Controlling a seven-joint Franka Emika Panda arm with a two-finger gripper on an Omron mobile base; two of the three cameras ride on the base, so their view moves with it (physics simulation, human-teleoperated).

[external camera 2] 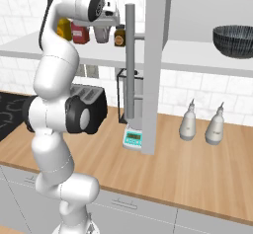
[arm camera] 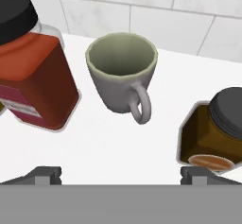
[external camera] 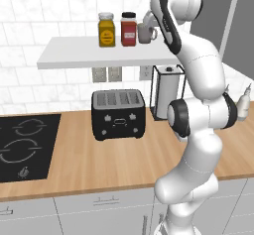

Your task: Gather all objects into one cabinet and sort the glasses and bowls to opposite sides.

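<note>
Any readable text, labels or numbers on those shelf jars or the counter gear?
None readable.
Red black-lidded jar: label too blurred.
Yellow jar: dark round label, illegible.
Brown dark-lidded jar: orange label, no legible text.
Small white scale: teal display, unreadable.

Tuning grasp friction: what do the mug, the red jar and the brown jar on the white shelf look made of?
Mug: looks like glazed ceramic, matte grey-brown outside, paler greenish inside, thick rim and handle.
Red jar: probably clear glass or plastic, since the red contents show through; black lid, labelled front.
Brown jar: likewise see-through walls with amber contents and a dark lid.
It is a render, so the finishes are a guess.
</note>
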